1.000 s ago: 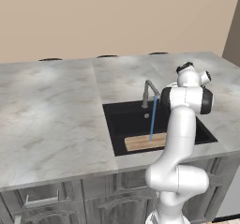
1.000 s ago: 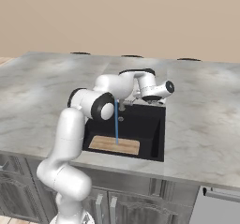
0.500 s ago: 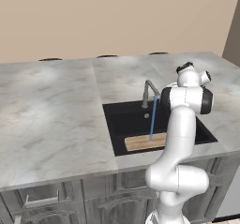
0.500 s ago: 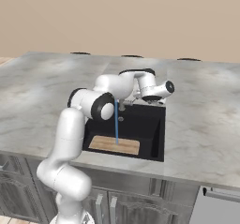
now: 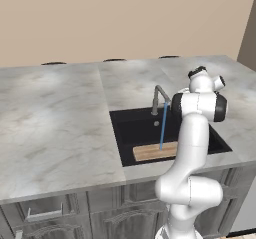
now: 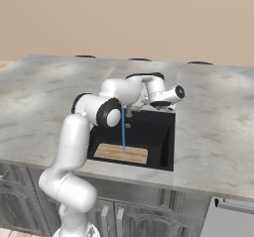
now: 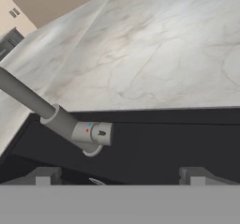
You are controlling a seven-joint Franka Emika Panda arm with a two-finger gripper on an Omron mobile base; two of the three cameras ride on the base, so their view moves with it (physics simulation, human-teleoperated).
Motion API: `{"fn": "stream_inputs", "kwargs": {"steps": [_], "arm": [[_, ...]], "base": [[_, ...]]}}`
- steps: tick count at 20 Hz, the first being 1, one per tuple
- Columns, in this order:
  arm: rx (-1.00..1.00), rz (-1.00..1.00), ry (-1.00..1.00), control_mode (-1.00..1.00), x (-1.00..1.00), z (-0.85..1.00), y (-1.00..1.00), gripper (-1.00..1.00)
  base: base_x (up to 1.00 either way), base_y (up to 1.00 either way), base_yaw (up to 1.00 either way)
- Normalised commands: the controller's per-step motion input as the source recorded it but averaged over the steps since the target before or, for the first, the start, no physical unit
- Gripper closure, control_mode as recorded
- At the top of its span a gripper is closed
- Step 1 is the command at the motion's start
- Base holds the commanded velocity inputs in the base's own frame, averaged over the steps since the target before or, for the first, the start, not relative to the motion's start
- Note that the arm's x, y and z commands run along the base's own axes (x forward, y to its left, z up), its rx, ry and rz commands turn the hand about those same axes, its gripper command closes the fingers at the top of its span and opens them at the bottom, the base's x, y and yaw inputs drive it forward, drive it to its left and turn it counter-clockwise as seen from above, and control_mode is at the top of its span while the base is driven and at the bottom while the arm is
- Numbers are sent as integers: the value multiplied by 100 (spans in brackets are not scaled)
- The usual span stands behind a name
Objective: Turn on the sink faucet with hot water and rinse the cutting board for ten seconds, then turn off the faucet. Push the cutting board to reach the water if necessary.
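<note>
Sink, black, set in marble counter. Cutting board flat at the front wall, placed under the water, which lands on it; rinsing likely under way. Faucet running. Gripper released, empty, beside the faucet base, probably ready for shut-off.

Table is grey veined marble, smooth with a slight sheen; sink is matt black. Faucet looks like brushed grey metal. Cutting board is pale wood, darker rim.
</note>
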Motion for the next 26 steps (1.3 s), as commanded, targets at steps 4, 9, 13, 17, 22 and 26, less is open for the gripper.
{"fn": "stream_inputs", "kwargs": {"steps": [4, 9, 13, 17, 22, 26], "arm": [[0, 0, 0, -100, 0, 0, 0, -100], [0, 0, 0, -100, 0, 0, 0, -100], [0, 0, 0, -100, 0, 0, 0, -100], [0, 0, 0, -100, 0, 0, 0, -100], [0, 0, 0, -100, 0, 0, 0, -100], [0, 0, 0, -100, 0, 0, 0, -100]], "base": [[0, 0, 0], [0, 0, 0], [0, 0, 0], [0, 0, 0], [0, 0, 0], [0, 0, 0]]}}
